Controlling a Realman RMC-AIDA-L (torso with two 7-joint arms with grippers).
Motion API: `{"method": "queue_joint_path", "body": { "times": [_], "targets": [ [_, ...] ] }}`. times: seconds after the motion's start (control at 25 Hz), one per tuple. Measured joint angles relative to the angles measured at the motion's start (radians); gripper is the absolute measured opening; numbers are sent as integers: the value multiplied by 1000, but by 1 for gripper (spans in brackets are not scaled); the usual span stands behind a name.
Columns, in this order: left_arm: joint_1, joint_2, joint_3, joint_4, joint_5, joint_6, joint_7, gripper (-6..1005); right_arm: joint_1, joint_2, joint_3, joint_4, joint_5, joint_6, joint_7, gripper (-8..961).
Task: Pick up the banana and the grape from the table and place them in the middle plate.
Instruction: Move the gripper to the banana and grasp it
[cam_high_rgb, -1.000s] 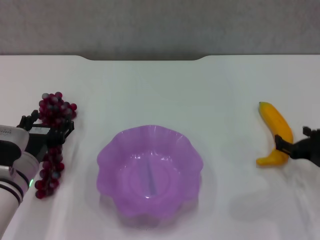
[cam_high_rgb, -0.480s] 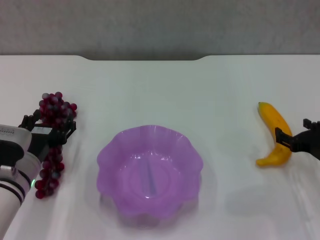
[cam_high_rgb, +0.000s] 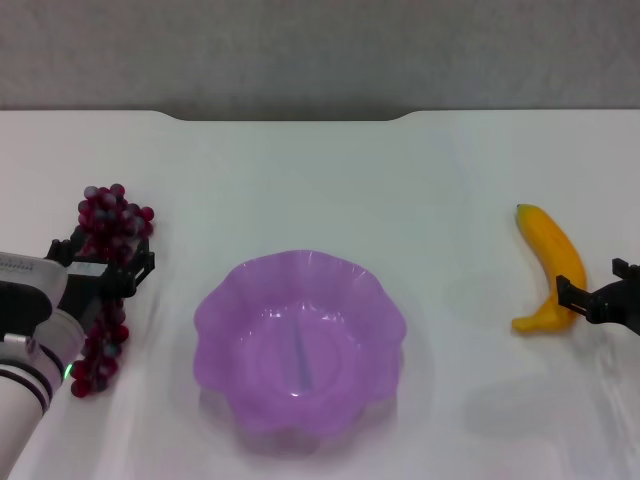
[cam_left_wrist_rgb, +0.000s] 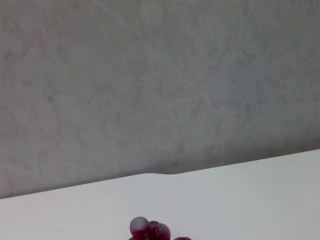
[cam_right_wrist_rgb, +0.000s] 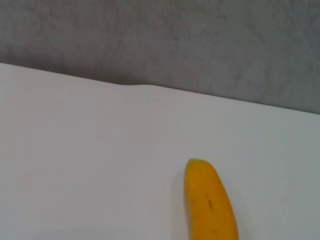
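We have our left gripper (cam_high_rgb: 100, 272) down over the middle of the grape bunch (cam_high_rgb: 104, 278) at the table's (cam_high_rgb: 320, 180) left side, and our right gripper (cam_high_rgb: 592, 300) at the banana's (cam_high_rgb: 548, 262) near end on the right; both grippers are open. The purple plate (cam_high_rgb: 215, 310) sits empty between them. An end grip could let the banana swing or slip, and the bunch could sag. Only the head view shows the plate and grippers; the wrist views show just fruit tips.
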Motion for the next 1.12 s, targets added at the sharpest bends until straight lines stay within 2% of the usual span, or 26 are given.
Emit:
{"method": "queue_joint_path", "body": {
  "times": [0.6,1.12],
  "targets": [
    [-10,-2,0,3,0,-3,0,892,38,-12,-11,1,0,6,-10,884],
    [-13,-2,0,-2,1,-13,1,892,26,-3,-29,46,0,31,-6,883]
  ]
}}
